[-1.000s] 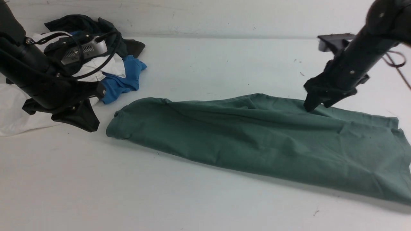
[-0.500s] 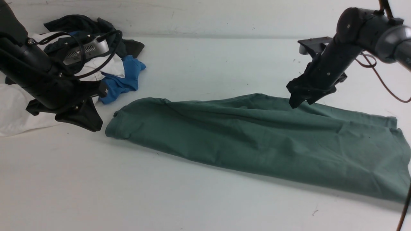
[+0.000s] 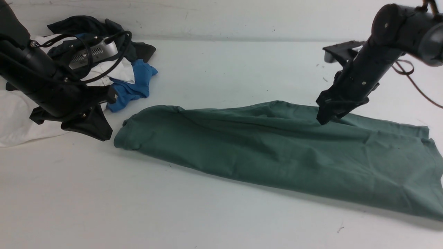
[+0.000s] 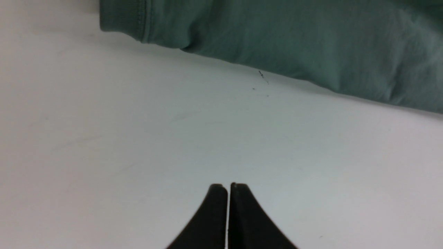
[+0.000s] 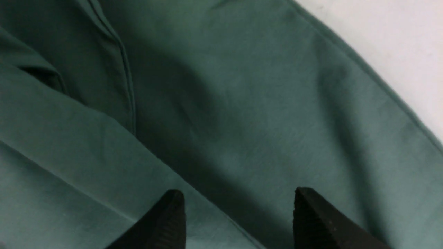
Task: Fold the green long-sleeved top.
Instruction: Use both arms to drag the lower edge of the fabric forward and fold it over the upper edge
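Green long-sleeved top (image 3: 277, 148): on white table (image 3: 207, 221), laid out as one long band. Long axis from robot's left to right, right end slanting nearer and running past the frame edge.

Heap of other clothes (image 3: 128, 79): far left, apart from the band's left end.

Right gripper (image 3: 324, 119): jaws apart, tips down, over the band's far edge, right of its middle. Touching or just above, cannot tell.

Left gripper (image 3: 102, 135): jaws together, nothing held, over bare table just beside the left end.

Judged: right arm placed for next grab, cloth directly below its open jaws.
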Controlling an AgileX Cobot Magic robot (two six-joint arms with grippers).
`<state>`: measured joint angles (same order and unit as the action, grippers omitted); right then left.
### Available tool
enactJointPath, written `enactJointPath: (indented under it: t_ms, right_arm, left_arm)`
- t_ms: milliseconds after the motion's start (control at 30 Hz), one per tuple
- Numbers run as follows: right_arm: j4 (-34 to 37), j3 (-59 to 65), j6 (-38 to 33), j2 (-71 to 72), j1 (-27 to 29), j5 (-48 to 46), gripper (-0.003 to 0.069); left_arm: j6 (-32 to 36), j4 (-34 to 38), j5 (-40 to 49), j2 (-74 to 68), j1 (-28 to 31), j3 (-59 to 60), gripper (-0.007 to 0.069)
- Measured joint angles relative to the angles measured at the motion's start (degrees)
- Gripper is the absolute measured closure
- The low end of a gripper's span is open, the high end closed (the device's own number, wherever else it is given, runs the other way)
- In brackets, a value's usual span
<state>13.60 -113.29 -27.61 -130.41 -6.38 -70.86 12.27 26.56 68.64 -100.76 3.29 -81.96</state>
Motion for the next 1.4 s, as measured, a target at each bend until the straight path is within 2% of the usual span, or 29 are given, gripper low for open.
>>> enactJointPath:
  t_ms: [267,433,500,533,567,633,800,1033,1167,1300,1333,1400]
  right_arm:
    - [2.58,0.0,-0.9,-1.33,0.0,0.04,0.0265]
    - [3.7,0.0,-1.0,-1.33,0.0,0.04,0.0324]
    - [5.04,0.0,-1.0,-1.33,0.0,0.04,0.0424]
    - [5.18,0.0,-1.0,-1.33,0.0,0.04,0.0443]
    - [6.22,0.0,-1.0,-1.33,0.0,0.04,0.0517]
    - [7.64,0.0,-0.93,-1.33,0.0,0.04,0.0618]
    - [8.33,0.0,-0.93,-1.33,0.0,0.04,0.067]
    - [6.8,-2.67,-0.74,-1.33,0.0,0.03,0.0673]
    - [3.83,-4.17,3.8,-1.28,0.0,0.05,0.0643]
    - [2.51,-3.68,6.77,-1.28,0.0,-0.02,0.0543]
    - [2.16,-3.33,7.04,-1.28,-0.34,0.03,0.0469]
    - [1.96,-3.0,6.5,-1.28,-0.91,0.03,0.0377]
  left_arm:
    - [0.0,0.05,-0.28,0.0,0.0,0.0,0.0629]
    - [0.0,0.12,-0.28,0.0,0.0,0.0,0.0629]
    - [0.0,0.18,-0.18,0.0,0.0,0.0,0.0629]
    - [0.0,0.18,-0.13,0.0,0.0,0.0,0.0629]
    - [0.0,0.18,0.17,0.0,0.0,0.0,0.0629]
    - [0.0,0.18,0.39,0.0,0.0,0.0,0.0629]
    - [0.05,0.18,0.39,0.0,0.0,0.0,0.0629]
    - [0.05,0.18,0.39,0.0,0.0,0.0,0.0629]
    - [0.05,0.18,0.39,0.0,0.0,0.0,0.0629]
    - [0.05,0.18,0.39,0.0,0.0,0.0,0.0629]
    - [0.05,0.18,0.39,0.0,0.0,0.0,0.0629]
    - [0.05,0.18,0.39,0.0,0.0,0.0,0.0629]
